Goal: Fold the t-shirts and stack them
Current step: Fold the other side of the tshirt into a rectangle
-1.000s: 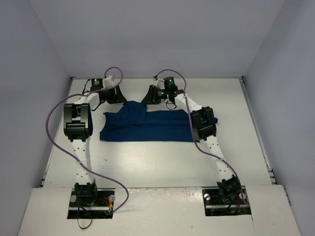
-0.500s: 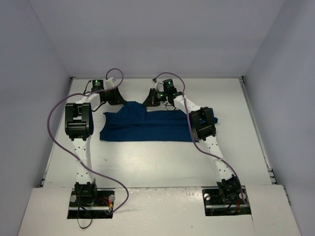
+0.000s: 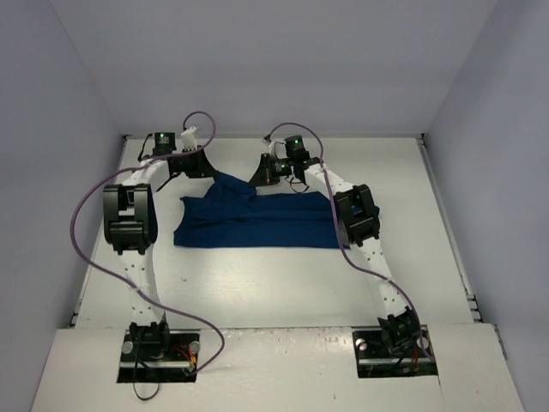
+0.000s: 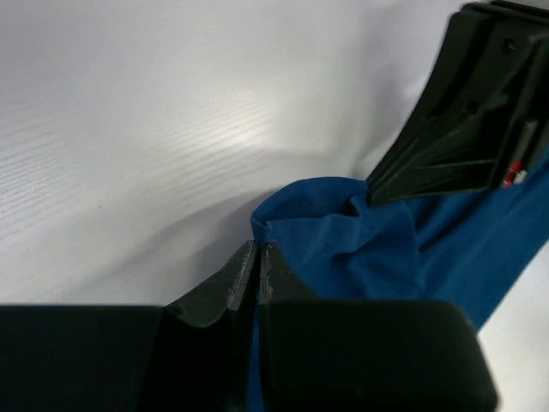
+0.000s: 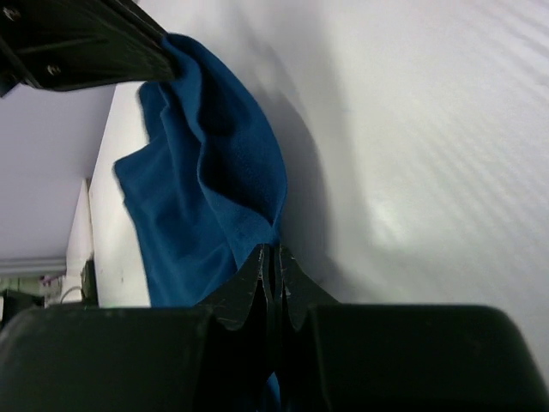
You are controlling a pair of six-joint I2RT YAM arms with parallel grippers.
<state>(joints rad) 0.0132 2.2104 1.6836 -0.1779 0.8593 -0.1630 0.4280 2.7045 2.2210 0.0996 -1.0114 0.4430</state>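
The white table (image 3: pixel 257 283) carries the navy shirt (image 3: pixel 257 225), which lies as a wide folded band nearer the far edge than the near one, long sides running left to right. A hump of cloth rises from its far edge, left of middle. The left gripper (image 4: pixel 257 251) is pinched shut on the hump's left side. The right gripper (image 5: pixel 274 251) pinches its right side.
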